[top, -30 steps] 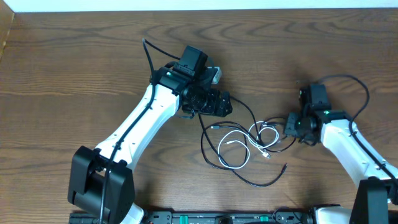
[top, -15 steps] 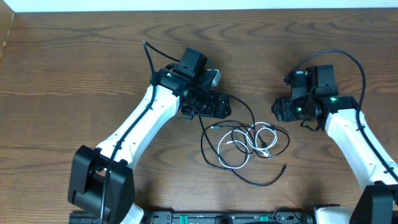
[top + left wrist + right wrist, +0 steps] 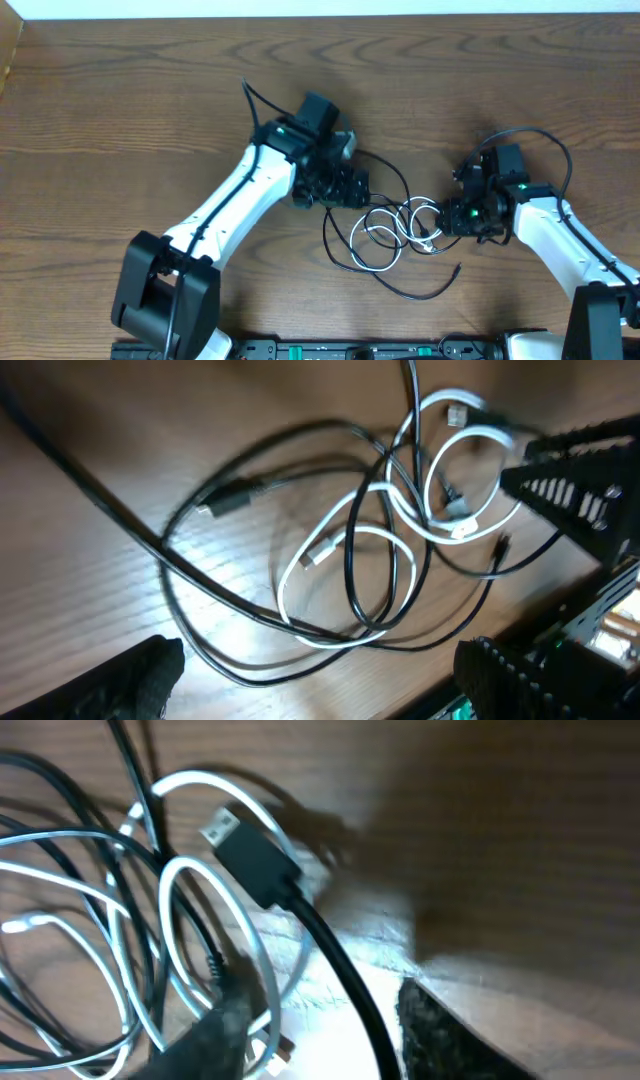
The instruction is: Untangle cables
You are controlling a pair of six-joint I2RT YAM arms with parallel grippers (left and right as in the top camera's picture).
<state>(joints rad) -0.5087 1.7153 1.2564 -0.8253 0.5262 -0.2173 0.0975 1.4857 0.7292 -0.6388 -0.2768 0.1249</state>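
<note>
Cables (image 3: 400,228) lie tangled; right pincer (image 3: 330,1030) straddles 1 black cable (image 3: 262,868).

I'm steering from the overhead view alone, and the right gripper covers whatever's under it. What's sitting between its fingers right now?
Observer: The right wrist view shows a black cable, ending in a silver-tipped plug, running between the parted fingers of the right gripper, not pinched.
Operator: And the left gripper's jaws?
Observer: The left wrist view shows the left gripper wide open, gripping nothing, with the cables spread in front of it.
</note>
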